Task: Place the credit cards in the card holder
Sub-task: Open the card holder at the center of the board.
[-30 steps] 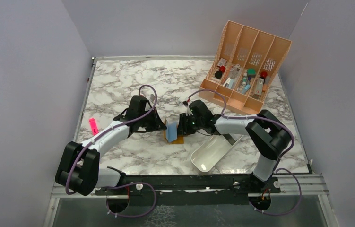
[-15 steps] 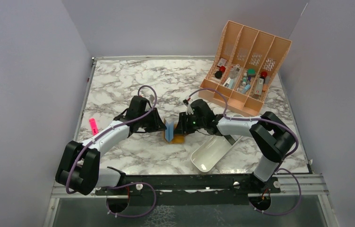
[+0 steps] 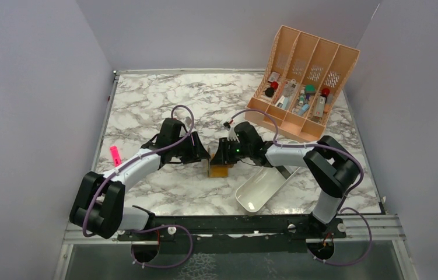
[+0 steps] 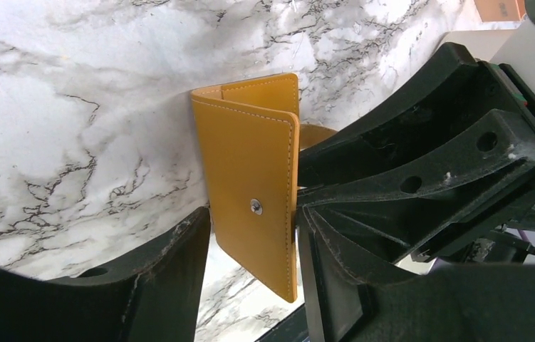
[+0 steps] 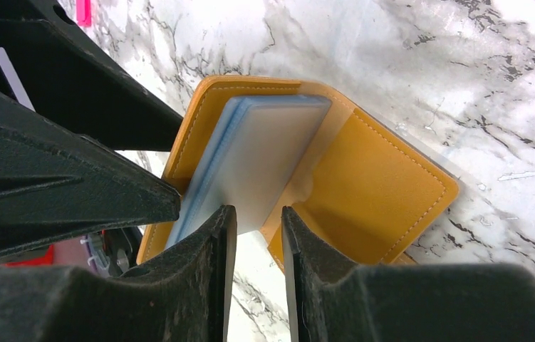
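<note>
The plastic sleeves, no cards visible in them, sit stacked inside the open card holder [image 4: 250,178], against one flap, mid-table between both arms, so I'd call the insertion not yet begun! The left gripper [image 4: 253,214] straddles the snap flap, jaws apart. The right gripper [image 5: 258,214] shows a narrow gap at the sleeves' lower edge; pinching or not, I cannot tell. Left to do, by my judgement: open the sleeves and put the cards in.
</note>
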`<state>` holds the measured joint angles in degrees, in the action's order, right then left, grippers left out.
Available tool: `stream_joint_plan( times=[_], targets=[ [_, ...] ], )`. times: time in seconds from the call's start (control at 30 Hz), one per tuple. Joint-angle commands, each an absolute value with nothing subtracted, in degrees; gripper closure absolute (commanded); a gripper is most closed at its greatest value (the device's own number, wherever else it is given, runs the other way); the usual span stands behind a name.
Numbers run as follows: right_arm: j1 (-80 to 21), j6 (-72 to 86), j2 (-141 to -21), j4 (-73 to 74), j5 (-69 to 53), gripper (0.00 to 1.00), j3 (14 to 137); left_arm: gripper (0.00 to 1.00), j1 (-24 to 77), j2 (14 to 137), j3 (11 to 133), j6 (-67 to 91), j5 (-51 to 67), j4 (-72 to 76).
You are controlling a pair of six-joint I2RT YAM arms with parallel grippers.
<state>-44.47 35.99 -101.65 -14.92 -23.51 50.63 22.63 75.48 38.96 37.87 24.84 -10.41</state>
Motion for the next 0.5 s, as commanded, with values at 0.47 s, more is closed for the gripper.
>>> stream_joint_plan(
  times=[0.47],
  targets=[
    [-44.7, 35.3, -105.1, -14.9, -24.5, 0.68, 54.6, 0.50, 22.9, 77.2, 39.7, 37.6, 24.6, -8.4]
  ],
)
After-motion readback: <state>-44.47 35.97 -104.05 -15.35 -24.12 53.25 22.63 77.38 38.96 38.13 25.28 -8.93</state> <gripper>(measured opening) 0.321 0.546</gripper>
